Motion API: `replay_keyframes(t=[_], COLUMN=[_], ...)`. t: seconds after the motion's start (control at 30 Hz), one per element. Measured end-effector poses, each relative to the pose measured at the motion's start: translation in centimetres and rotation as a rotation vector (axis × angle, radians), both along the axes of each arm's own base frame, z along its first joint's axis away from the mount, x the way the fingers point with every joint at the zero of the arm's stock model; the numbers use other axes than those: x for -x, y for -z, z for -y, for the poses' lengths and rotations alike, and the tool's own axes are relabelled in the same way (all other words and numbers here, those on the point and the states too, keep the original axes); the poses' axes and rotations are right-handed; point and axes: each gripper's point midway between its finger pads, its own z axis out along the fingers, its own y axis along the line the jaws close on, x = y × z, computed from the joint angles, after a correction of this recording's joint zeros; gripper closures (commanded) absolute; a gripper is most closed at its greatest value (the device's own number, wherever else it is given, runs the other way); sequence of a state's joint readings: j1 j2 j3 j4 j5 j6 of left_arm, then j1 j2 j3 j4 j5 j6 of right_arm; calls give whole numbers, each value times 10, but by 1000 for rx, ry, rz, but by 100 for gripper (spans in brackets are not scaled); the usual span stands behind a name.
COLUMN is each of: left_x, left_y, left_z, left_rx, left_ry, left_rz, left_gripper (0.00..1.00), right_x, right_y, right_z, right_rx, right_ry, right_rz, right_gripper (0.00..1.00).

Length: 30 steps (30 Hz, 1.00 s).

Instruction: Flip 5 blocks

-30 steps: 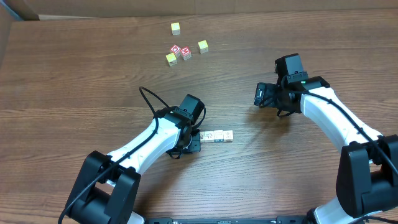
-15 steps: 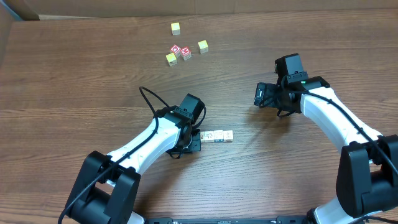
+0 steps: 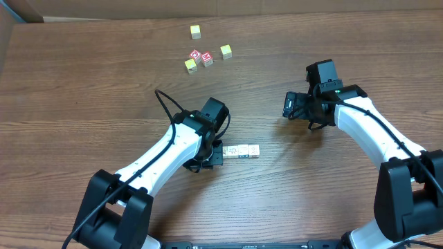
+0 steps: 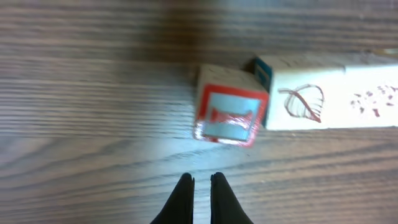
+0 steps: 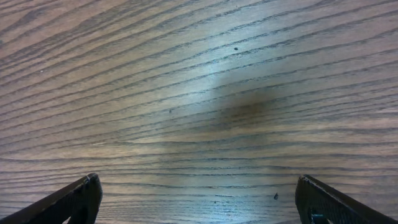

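Observation:
A short row of pale blocks point(image 3: 242, 151) lies mid-table, just right of my left gripper point(image 3: 215, 154). In the left wrist view a red-bordered white block point(image 4: 229, 116) sits slightly askew at the row's left end. It touches a pale block with a red leaf drawing point(image 4: 303, 102), and another pale block point(image 4: 373, 98) continues the row. My left gripper point(image 4: 202, 182) is shut and empty, a little short of the red-bordered block. My right gripper point(image 3: 289, 105) hovers open over bare wood, far right of the row, with nothing between its fingers point(image 5: 84, 190).
At the back of the table lie three yellow-faced cubes point(image 3: 196, 30) point(image 3: 225, 51) point(image 3: 190, 65) and two red-faced cubes point(image 3: 196, 55) point(image 3: 207, 60). A cardboard wall point(image 3: 208, 8) runs along the far edge of the wooden table point(image 3: 83, 104).
My left arm's wrist has risen slightly. The row of blocks and the right arm have not moved.

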State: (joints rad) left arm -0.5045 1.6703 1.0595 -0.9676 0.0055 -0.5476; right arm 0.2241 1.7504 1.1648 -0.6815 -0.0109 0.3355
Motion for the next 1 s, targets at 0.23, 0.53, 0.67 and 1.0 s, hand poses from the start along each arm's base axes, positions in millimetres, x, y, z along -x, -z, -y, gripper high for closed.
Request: replay_keyframes(t=[0.23, 0.53, 0.67, 1.0], left_x=[-13, -22, -17, -20], left_y=[-1, 1, 8, 20], left_z=[-14, -17, -20, -19], left_rx=[-86, -109, -115, -101], left_ry=[-1, -3, -2, -5], left_rz=[69, 118, 108, 141], left_gripper=[96, 96, 96, 94], right_x=[0, 0, 0, 0], right_y=[0, 0, 0, 0], right_z=[0, 0, 0, 0], right_rx=[0, 1, 0, 0], right_ry=[0, 1, 0, 1], right_rz=[0, 0, 0, 0], right_gripper=[0, 0, 0, 0])
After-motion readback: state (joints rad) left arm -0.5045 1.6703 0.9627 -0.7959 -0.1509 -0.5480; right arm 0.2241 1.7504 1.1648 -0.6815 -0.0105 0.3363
